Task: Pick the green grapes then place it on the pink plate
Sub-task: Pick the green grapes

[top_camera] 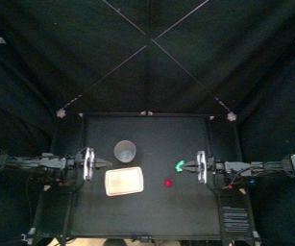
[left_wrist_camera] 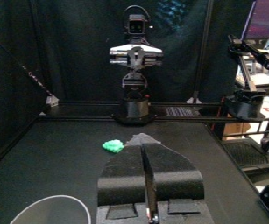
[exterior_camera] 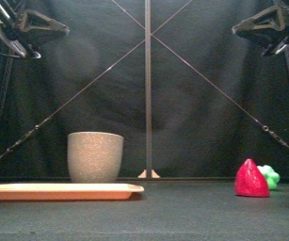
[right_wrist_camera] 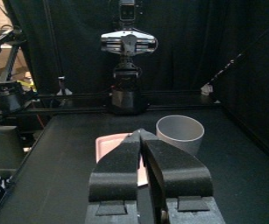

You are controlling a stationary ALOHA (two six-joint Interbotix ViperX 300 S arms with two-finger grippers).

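From above, the green grapes (top_camera: 180, 164) lie right of centre in the lower half of the frame. They are just beside the right gripper (top_camera: 201, 165), with a red toy (top_camera: 169, 182) a little below them. The pink plate (top_camera: 123, 181) lies left of centre, under the grey cup (top_camera: 125, 150), and the left gripper (top_camera: 88, 163) hangs at the table's left side.

From the front, the grapes peek out behind the red toy at lower right. The plate is flat and bare at lower left, and both arms are up in the top corners.

The left wrist view shows that gripper's jaws pressed together, empty, with the grapes ahead of them. The right wrist view also shows the jaws closed on nothing, pointing toward the plate and cup.

I'd say nothing has started yet and the pick comes first. The right arm looks best placed: open the jaws, come down over the grapes and avoid the red toy.
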